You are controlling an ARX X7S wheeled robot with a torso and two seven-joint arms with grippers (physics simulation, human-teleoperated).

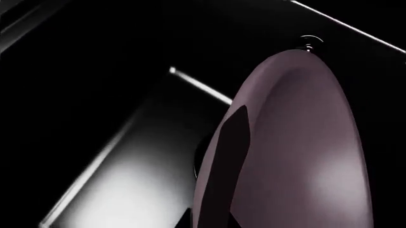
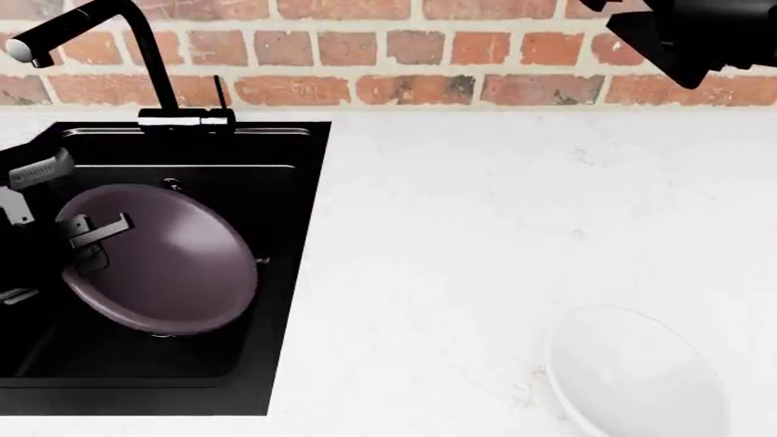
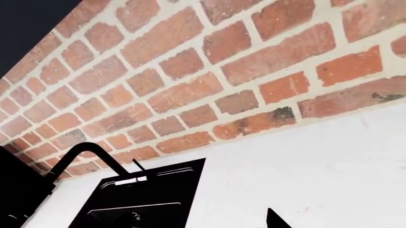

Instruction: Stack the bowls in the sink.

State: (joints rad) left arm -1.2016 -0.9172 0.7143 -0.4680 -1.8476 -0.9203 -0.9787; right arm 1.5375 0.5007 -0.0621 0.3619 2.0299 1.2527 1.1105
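The dark purple-brown bowl (image 2: 170, 264) hangs tilted inside the black sink (image 2: 286, 182), its opening turned toward the right. My left gripper (image 2: 87, 244) is shut on the bowl's left rim. In the left wrist view the bowl (image 1: 298, 142) fills much of the right half of the frame, with one dark finger (image 1: 231, 152) lying inside it. I cannot tell whether the bowl's low edge touches the sink floor. The white bowl (image 2: 638, 373) sits on the counter at the front right. My right gripper (image 2: 686, 45) is raised at the back right, open and empty, far from both bowls.
The black faucet (image 2: 146, 55) stands behind the sink, its spout reaching left. A metal overflow fitting (image 2: 170, 185) sits on the sink's back wall. A red brick wall (image 2: 425, 45) closes the back. The white counter (image 2: 486, 228) spreads right of the sink.
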